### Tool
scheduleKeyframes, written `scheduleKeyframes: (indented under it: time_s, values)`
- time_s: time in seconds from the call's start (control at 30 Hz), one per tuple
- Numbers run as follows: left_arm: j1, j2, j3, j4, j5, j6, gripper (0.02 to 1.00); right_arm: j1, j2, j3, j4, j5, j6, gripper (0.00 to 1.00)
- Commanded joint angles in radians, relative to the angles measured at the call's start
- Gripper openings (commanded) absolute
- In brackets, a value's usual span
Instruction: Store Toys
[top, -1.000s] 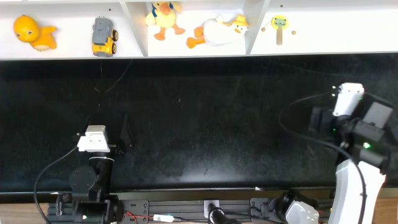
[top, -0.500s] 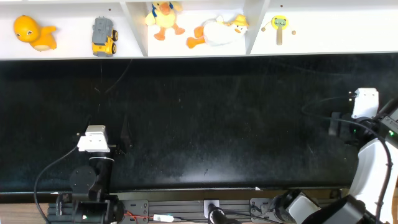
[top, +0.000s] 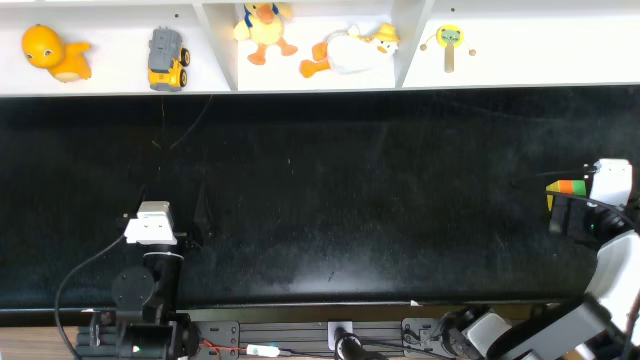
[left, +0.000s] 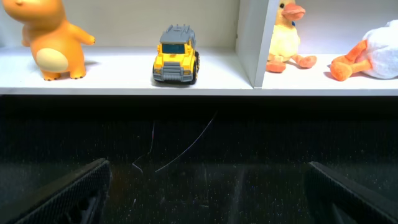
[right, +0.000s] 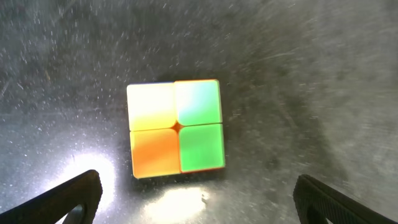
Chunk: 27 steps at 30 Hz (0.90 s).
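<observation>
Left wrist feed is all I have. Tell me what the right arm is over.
Observer: A cube, lying on the table near its right end in the top view.
Operator: Give me that gripper's state.
Observer: The right gripper is open, its fingers still above the cube and clear of it.
Operator: Now tell me what the shelf's right bay holds.
Observer: The right bay holds one rattle, at its left end.
</observation>
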Motion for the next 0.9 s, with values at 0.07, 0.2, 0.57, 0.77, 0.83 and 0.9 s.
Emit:
scheduleKeyframes:
  time_s: [0.07, 0.2, 0.57, 0.77, 0.83, 0.9]
  values:
    - [-0.003, -0.010, -0.004, -0.001, 0.006, -0.022, 0.996, -0.006, 0.061, 0.000, 0.049, -0.049, -0.029, 0.996]
    - [-0.003, -0.010, -0.004, -0.001, 0.006, -0.022, 0.998, -0.004, 0.083, 0.000, 0.085, -0.096, -0.029, 0.998]
    - [-0.003, -0.010, -0.004, -0.001, 0.006, -0.022, 0.996, 0.002, 0.117, 0.000, 0.087, -0.103, 0.010, 0.941]
    - [-0.003, -0.010, -0.004, -0.001, 0.006, -0.022, 0.996, 0.002, 0.117, 0.000, 0.086, -0.100, 0.024, 0.836]
    - [-0.003, -0.010, -0.004, -0.001, 0.006, -0.022, 0.996, 0.002, 0.117, 0.000, 0.085, -0.099, 0.032, 0.801]
    - [-0.003, -0.010, -0.004, -0.001, 0.006, -0.022, 0.996, 0.002, 0.117, 0.000, 0.085, -0.099, 0.032, 0.744]
